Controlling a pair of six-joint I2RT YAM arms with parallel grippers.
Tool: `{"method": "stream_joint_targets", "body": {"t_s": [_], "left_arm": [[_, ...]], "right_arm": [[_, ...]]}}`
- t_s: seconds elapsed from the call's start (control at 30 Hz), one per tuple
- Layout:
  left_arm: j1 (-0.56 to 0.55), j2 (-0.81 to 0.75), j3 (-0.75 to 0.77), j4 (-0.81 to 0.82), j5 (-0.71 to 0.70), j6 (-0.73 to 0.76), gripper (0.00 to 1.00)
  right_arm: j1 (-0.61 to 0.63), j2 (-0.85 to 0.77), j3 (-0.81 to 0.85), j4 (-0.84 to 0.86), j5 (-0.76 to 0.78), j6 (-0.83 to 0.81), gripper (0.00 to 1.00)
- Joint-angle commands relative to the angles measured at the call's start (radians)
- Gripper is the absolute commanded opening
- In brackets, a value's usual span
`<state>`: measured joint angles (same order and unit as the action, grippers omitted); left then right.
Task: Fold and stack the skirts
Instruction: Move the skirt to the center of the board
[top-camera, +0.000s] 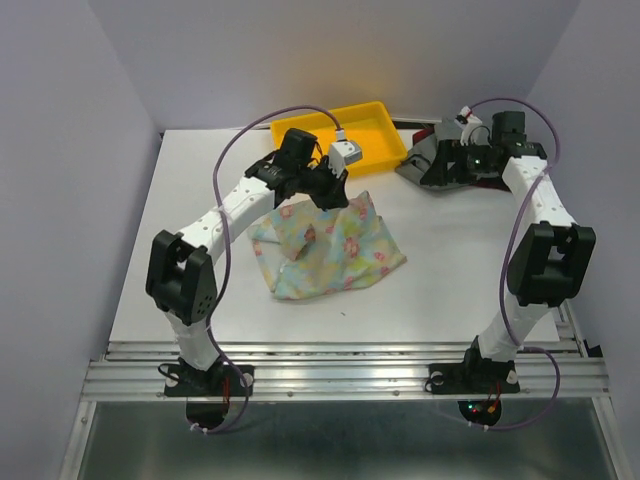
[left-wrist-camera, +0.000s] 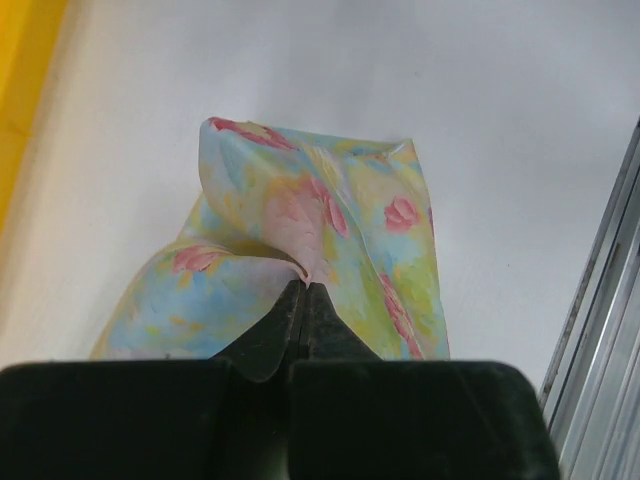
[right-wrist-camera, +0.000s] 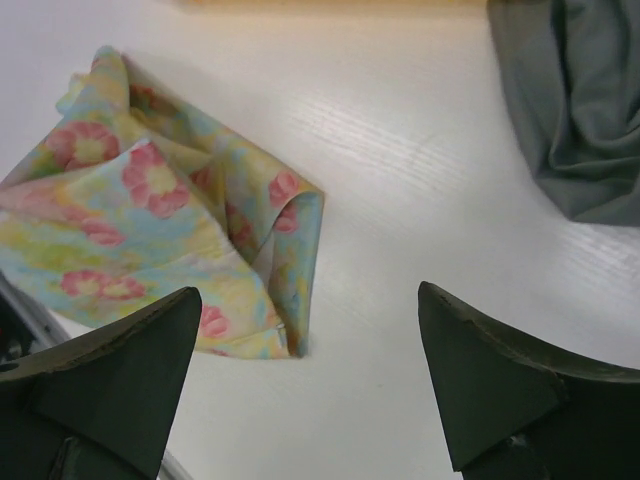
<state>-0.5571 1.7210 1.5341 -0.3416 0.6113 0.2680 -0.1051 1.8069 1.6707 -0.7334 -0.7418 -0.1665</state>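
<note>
The pastel floral skirt (top-camera: 335, 250) lies crumpled in the middle of the white table. My left gripper (top-camera: 327, 197) is shut on a fold of its far edge and lifts it into a peak; the left wrist view shows the fingertips pinching the cloth (left-wrist-camera: 320, 210) at my left gripper (left-wrist-camera: 303, 285). My right gripper (top-camera: 432, 165) is open and empty at the back right, above the table. Its wrist view shows the floral skirt (right-wrist-camera: 150, 230) to the left of my right gripper (right-wrist-camera: 307, 290) and the grey skirt (right-wrist-camera: 580, 100) at the top right. The grey skirt (top-camera: 410, 166) lies bunched under the right arm, with a bit of red plaid skirt (top-camera: 424, 134) behind it.
A yellow plastic tray (top-camera: 375, 120) stands at the back of the table, just behind the left gripper. The metal rail (top-camera: 340, 365) runs along the near edge. Walls close in on both sides.
</note>
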Motion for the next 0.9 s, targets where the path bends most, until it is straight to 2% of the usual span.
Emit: {"method": "stream_joint_targets", "body": {"t_s": [0.0,0.13,0.2,0.3,0.4,0.43,0.5,0.53,0.57,0.63,0.73,0.87], "left_arm": [[0.016,0.083,0.162,-0.032,0.099,0.051,0.0],[-0.021,0.179,0.279,-0.164,0.131,0.152,0.0],[-0.05,0.154,0.291,-0.226,0.149,0.248,0.0],[-0.061,0.06,0.148,-0.179,0.153,0.295,0.0],[-0.061,-0.066,0.01,-0.131,0.14,0.391,0.0],[-0.061,-0.114,-0.02,-0.14,0.122,0.465,0.0],[-0.061,-0.145,-0.086,-0.201,0.099,0.577,0.0],[-0.061,-0.155,-0.107,-0.296,0.082,0.643,0.0],[-0.063,-0.164,-0.159,-0.377,0.043,0.765,0.0],[-0.063,-0.175,-0.227,-0.43,-0.034,0.908,0.0],[-0.063,-0.198,-0.368,-0.422,-0.132,0.976,0.01],[-0.063,-0.212,-0.468,-0.353,-0.177,0.999,0.09]], "right_arm": [[-0.008,-0.021,-0.089,-0.015,-0.117,-0.022,0.92],[0.025,-0.011,-0.132,-0.003,-0.152,-0.025,0.87],[0.037,0.002,-0.137,-0.003,-0.186,-0.033,0.87],[0.062,0.017,-0.128,-0.014,-0.249,-0.045,0.89],[0.091,0.031,-0.109,-0.078,-0.28,-0.121,0.91],[0.091,0.032,-0.117,-0.09,-0.265,-0.136,0.91],[0.091,0.032,-0.137,-0.104,-0.243,-0.163,0.89],[0.091,0.031,-0.147,-0.124,-0.22,-0.186,0.87],[0.091,0.034,-0.166,-0.132,-0.208,-0.191,0.84],[0.091,0.034,-0.196,-0.132,-0.18,-0.194,0.8],[0.091,0.038,-0.226,-0.113,-0.156,-0.179,0.79],[0.1,0.046,-0.273,-0.074,-0.117,-0.165,0.78]]}}
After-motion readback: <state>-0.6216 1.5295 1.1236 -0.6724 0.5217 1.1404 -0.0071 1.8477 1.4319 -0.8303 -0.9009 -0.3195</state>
